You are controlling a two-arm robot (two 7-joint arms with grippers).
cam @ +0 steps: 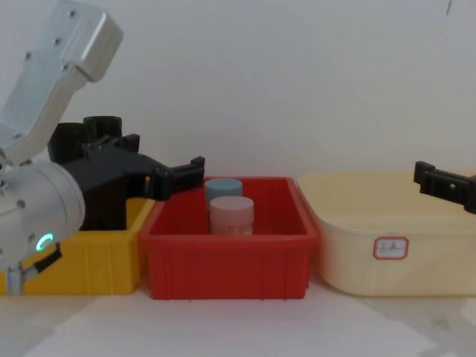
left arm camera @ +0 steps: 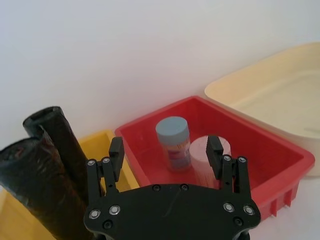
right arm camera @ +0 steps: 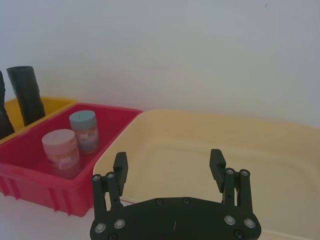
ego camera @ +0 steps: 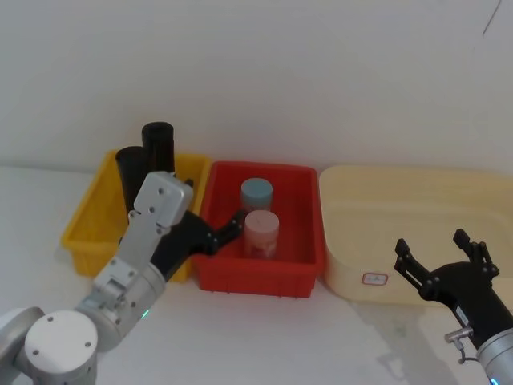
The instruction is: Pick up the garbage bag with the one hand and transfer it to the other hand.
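Head view, we see left pincer (ego camera: 227, 226) open, empty, at red crate (ego camera: 298, 269) rim, garbage bag (ego camera: 131, 170) standing in yellow bin (ego camera: 84, 233), right pincer (ego camera: 431, 245) open, empty.

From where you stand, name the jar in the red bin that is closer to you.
The pink-lidded jar. It stands in front, toward the near wall of the red bin; the blue-lidded jar stands behind it, farther back.

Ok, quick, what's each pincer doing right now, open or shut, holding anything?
Left pincer: open, holding nothing.
Right pincer: open, holding nothing.
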